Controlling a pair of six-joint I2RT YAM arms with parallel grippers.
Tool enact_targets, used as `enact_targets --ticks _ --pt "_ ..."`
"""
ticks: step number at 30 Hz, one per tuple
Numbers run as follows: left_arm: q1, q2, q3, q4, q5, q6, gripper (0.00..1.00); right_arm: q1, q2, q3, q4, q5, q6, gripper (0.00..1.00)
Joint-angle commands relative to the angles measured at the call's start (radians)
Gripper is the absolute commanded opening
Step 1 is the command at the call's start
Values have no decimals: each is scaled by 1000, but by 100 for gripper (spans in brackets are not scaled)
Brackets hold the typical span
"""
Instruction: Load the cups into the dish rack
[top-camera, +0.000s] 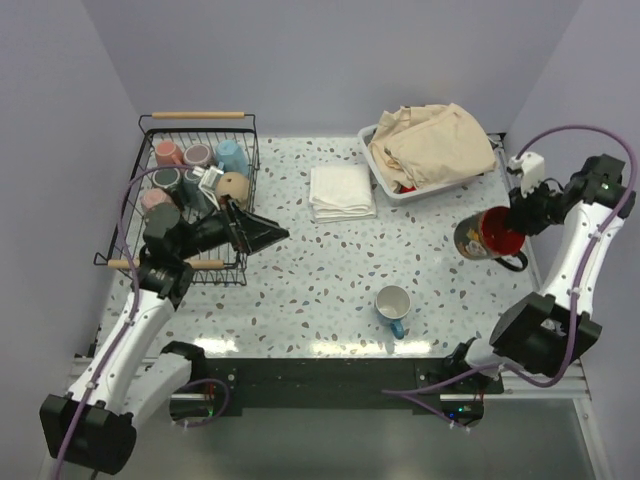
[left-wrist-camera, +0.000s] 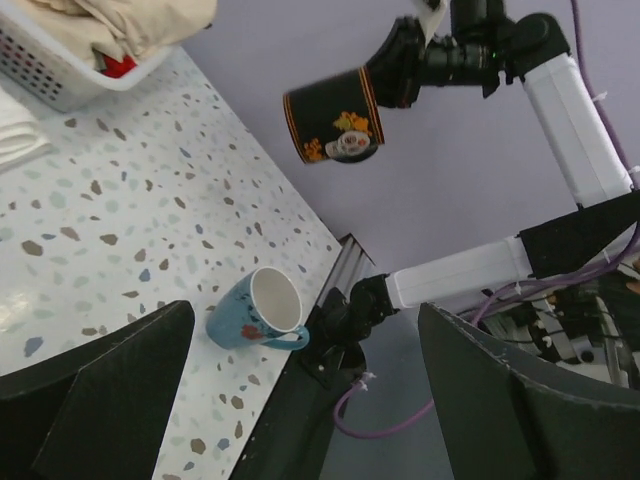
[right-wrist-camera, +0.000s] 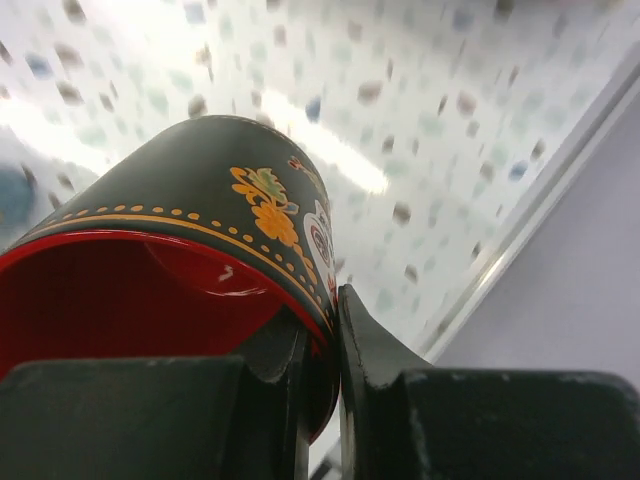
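Note:
The dish rack (top-camera: 248, 150), a black wire basket with wooden handles, stands at the far left and holds several cups, among them a pink one (top-camera: 168, 153), a light blue one (top-camera: 232, 156) and a tan one (top-camera: 234, 187). My left gripper (top-camera: 265, 232) (left-wrist-camera: 305, 308) hangs open and empty just right of the rack. On the right, my right gripper (top-camera: 515, 222) (right-wrist-camera: 320, 330) is shut on the rim of a dark patterned cup (top-camera: 488, 235) (left-wrist-camera: 335, 115) (right-wrist-camera: 200, 210) with a red inside, held above the table. A light blue cup with a blue handle (top-camera: 393, 303) (left-wrist-camera: 258, 310) lies near the front edge.
A white tub (top-camera: 400, 190) (left-wrist-camera: 50, 75) with beige cloth sits at the back right. A folded white cloth (top-camera: 341, 190) lies between the tub and the rack. The table's right edge (top-camera: 535, 270) runs close under the held cup.

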Motion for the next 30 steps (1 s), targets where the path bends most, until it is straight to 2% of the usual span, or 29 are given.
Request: enact_targets --ticks 1,2,3,4,5,6,7,8,9,10,13,15,18,21,28,30 --pt "-157 64 85 163 -102 -55 100 170 -137 137 66 -293 518 0" --pt "-185 96 96 175 -119 -55 100 207 -159 134 148 -301 621 0" --pt "-213 111 107 201 -137 -57 100 274 -194 115 237 -302 830 0" --pt "-265 127 127 220 -154 -57 100 304 -213 105 415 -302 934 0" --pt "-292 157 136 238 -189 -57 100 333 -226 92 505 -298 1037 0" --pt "-316 174 148 267 -209 -58 100 377 -233 74 588 -296 1238 0" --pt "-361 205 169 282 -247 -55 100 396 -239 66 744 -301 1328 0" --pt "-385 220 180 298 -271 -58 100 411 -237 62 814 -302 1416 0" --pt "-405 234 188 337 -292 -61 100 440 -230 58 878 -301 1578 0" --pt "-443 263 200 362 -335 -66 100 453 -219 58 985 -298 1651 0" --pt "-507 318 223 474 -421 -95 100 486 -207 34 1168 -273 1908 0" --pt "-549 349 242 535 -464 -103 100 505 -208 3 1238 -259 2066 0" --pt "-592 403 309 579 -536 -84 100 526 -216 -41 1344 -246 2210 0" --pt "-621 458 372 631 -564 -89 100 552 -236 -96 1426 -229 2286 0" --pt "-667 559 490 628 -666 -124 100 624 -266 -193 1563 -215 2351 0" --pt "-670 576 509 651 -670 -158 94 652 -270 -218 1565 -206 2323 0"
